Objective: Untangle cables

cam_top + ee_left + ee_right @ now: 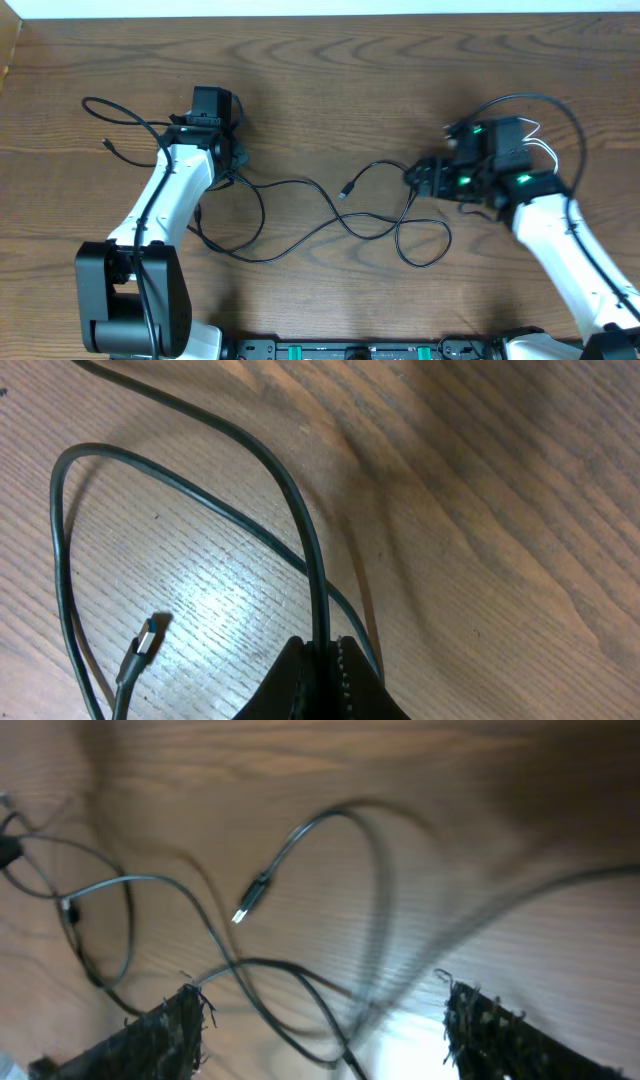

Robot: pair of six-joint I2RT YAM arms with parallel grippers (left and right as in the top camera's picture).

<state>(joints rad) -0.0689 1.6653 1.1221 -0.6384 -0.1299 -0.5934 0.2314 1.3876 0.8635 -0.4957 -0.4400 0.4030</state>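
Thin black cables (pixel 300 215) lie in loose overlapping loops across the middle of the wooden table. One free plug end (pixel 347 188) points left near the centre, and another (pixel 108 147) lies at the far left. My left gripper (pixel 236 158) is shut on a black cable (pixel 318 580), which runs up from between its closed fingers (pixel 322 652). A plug (pixel 145 640) lies just left of them. My right gripper (pixel 420 178) is open well above the table. Its frayed pads (pixel 170 1030) straddle crossing black cable strands (pixel 300 990), and a plug (pixel 250 905) lies ahead of them.
The table's far edge (pixel 320 14) runs along the top of the overhead view. A thicker black cord is fixed to the right arm, and a white cord lies loose on the table behind its wrist. Both arm bases sit at the near edge.
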